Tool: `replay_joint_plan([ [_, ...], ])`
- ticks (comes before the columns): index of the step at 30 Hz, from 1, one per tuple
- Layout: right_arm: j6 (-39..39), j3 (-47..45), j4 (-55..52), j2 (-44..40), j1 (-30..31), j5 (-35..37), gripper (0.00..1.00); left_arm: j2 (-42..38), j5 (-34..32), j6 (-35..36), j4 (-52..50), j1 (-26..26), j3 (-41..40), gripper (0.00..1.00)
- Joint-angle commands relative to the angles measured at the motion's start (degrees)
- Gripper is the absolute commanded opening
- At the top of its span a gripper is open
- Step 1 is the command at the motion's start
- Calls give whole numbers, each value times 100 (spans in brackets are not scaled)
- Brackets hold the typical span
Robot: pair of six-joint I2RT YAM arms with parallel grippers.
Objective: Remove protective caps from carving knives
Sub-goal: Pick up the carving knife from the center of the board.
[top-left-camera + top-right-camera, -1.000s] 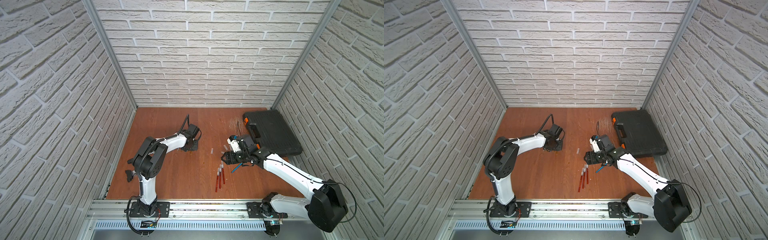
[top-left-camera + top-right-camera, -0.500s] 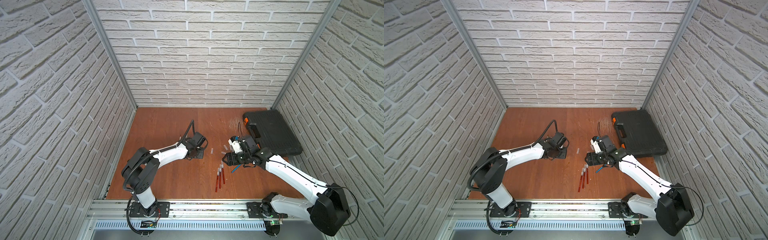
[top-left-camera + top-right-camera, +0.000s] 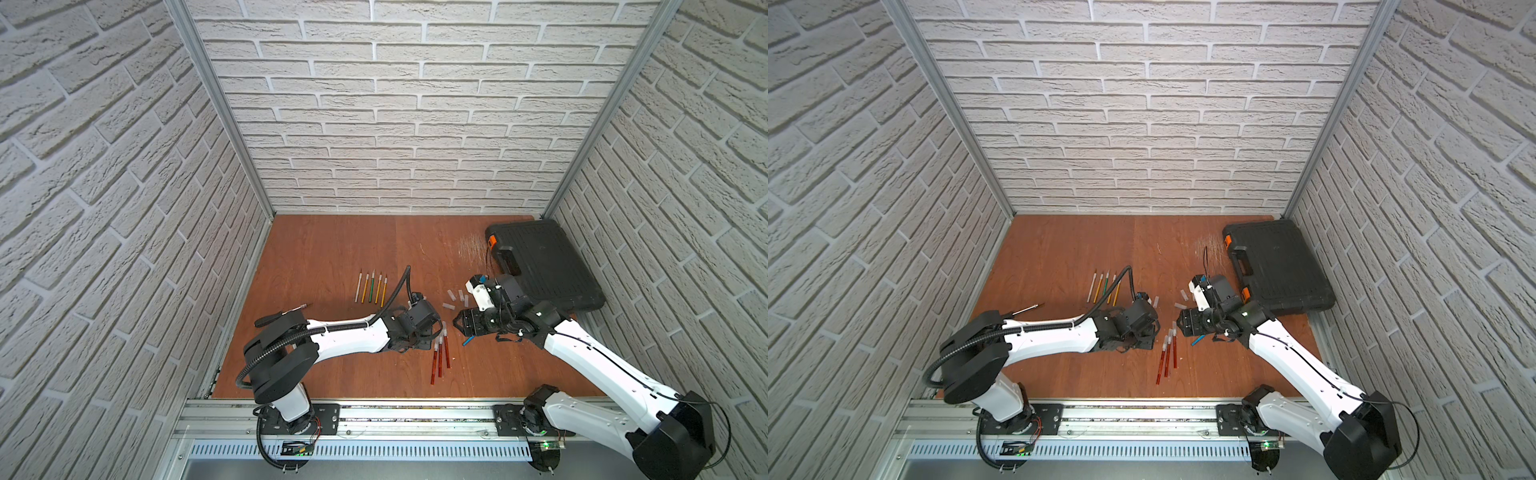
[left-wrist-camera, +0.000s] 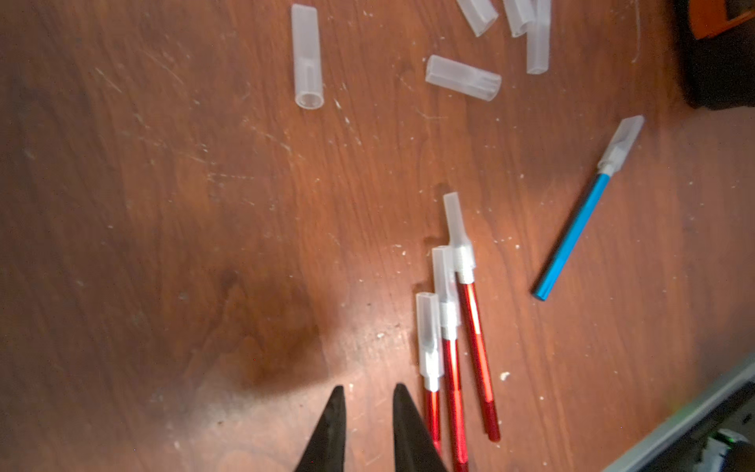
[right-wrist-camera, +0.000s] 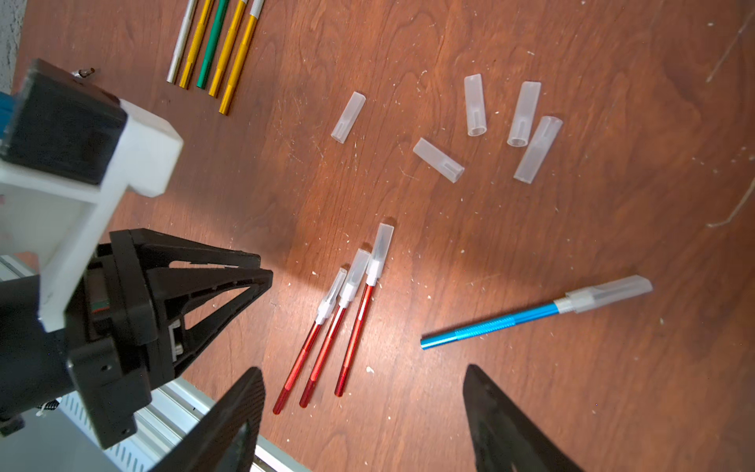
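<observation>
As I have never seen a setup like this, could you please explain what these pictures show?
Two white robot arms are mounted at the front edge of a wooden table. Two pictures look down from above. The other two come from cameras on the arms' wrists. On the table lie five knives without caps in a row, three red knives and a blue knife with plastic caps on, five loose caps, and a black case. The left pincer is only slightly open and the right pincer is wide open. Both are empty.
</observation>
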Motion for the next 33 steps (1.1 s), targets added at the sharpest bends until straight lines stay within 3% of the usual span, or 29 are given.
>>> replay_joint_plan([
  [1,28,-118,-182,-192,38,134,77,187,-36,-358,297,-186,20,23],
  [33,98,-209,-97,-278,42,229,77,1085,-32,-509,-775,-970,895,22],
])
